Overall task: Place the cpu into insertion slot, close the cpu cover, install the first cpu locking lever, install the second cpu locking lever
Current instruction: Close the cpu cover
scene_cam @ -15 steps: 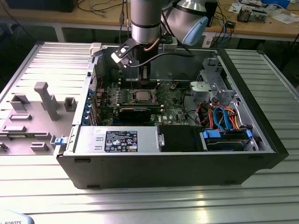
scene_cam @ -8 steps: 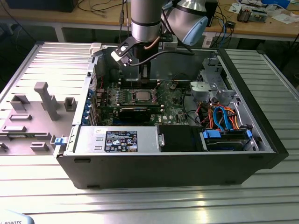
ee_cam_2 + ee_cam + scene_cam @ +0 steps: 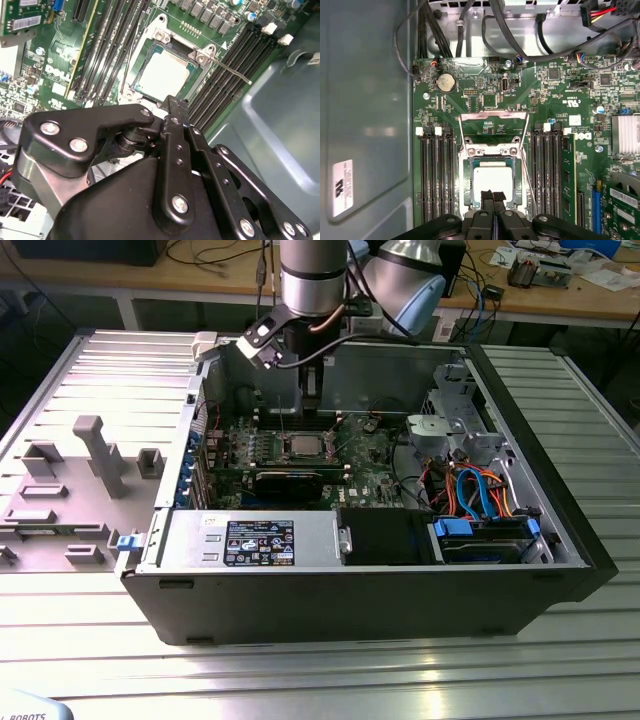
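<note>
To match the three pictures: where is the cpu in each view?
Exterior view: cpu mid green board, under the arm.
Second wrist view: cpu just beyond the gripper.
First wrist view: cpu partly behind the gripper.
Shared landmark: the green board around it.

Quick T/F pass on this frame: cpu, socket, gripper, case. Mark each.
1. The cpu lies in the insertion slot. True.
2. The gripper is gripping the cpu. False: it is shut and empty, over one edge of the chip.
3. Black RAM slots flank the socket on both sides. True.
4. The case is closed up. False: it lies open, with the green motherboard exposed and the arm reaching into it.
</note>
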`<state>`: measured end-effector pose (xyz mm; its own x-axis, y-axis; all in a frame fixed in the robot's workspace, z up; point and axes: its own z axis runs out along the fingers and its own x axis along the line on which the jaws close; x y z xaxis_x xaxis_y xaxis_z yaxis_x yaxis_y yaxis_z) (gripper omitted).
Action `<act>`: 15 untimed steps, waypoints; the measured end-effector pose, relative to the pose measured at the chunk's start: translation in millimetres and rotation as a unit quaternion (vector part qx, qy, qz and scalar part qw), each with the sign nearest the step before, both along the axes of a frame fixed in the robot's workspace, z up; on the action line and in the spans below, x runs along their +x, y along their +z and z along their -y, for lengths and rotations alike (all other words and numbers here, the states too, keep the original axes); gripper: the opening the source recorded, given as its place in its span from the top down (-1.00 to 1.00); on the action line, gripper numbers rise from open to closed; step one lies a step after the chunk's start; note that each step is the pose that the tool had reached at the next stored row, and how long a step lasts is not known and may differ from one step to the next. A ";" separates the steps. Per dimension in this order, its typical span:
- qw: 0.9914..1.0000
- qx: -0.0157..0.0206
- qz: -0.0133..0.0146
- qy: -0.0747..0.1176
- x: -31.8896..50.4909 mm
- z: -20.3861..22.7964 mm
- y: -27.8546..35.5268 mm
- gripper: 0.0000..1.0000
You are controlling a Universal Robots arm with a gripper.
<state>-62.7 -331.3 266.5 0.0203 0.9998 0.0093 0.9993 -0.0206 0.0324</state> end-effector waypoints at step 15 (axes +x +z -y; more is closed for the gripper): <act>1.000 0.003 0.000 0.000 0.0 0.1 4.9 0.79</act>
<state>-62.7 -331.4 271.4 0.0203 0.9997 0.0158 0.9993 -0.0208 0.0319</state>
